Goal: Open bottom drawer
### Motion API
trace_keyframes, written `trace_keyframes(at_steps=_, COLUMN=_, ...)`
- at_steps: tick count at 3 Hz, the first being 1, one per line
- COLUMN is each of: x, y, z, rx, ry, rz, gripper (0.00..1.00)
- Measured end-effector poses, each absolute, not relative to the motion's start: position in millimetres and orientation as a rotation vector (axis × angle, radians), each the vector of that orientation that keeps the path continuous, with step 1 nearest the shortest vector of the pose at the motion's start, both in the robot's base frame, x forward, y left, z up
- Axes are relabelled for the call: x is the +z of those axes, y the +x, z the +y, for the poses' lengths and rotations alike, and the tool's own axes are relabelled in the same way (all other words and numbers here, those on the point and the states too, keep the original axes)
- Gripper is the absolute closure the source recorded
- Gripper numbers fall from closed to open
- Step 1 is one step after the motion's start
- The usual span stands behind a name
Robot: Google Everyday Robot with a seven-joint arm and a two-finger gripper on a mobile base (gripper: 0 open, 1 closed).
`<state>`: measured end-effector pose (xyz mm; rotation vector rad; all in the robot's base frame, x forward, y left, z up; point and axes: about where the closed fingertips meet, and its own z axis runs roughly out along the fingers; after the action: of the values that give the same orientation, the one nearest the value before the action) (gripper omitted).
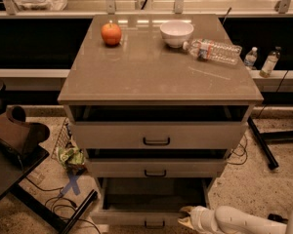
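The cabinet has three grey-beige drawers. The bottom drawer point(136, 217) is the lowest one, with a small black bar handle point(154, 224) at the frame's lower edge. It stands pulled out, its dark inside showing. The middle drawer point(156, 168) and the top drawer point(156, 136) are also pulled out a little. My gripper point(184, 219), at the end of the white arm point(244, 222) coming from the lower right, is at the bottom drawer's front right corner, just right of the handle.
On the cabinet top point(151, 67) are an orange fruit point(111, 33), a white bowl point(176, 33) and a lying plastic bottle point(212, 50). A dark chair point(14, 140) and cables point(63, 199) lie left. Black stand legs point(263, 145) are right.
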<state>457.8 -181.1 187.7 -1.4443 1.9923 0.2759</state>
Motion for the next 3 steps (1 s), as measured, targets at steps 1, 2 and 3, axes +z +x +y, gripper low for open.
trace_keyframes(at_steps=1, x=188, y=448, z=-185, rx=0.277, ry=-1.44, rz=2.009, gripper=1.0)
trace_keyframes(at_steps=2, x=188, y=448, z=-185, rx=0.277, ry=-1.44, rz=2.01, gripper=1.0)
trace_keyframes(at_steps=3, x=189, y=429, z=-194, rx=0.282, ry=-1.433, rz=2.043, gripper=1.0)
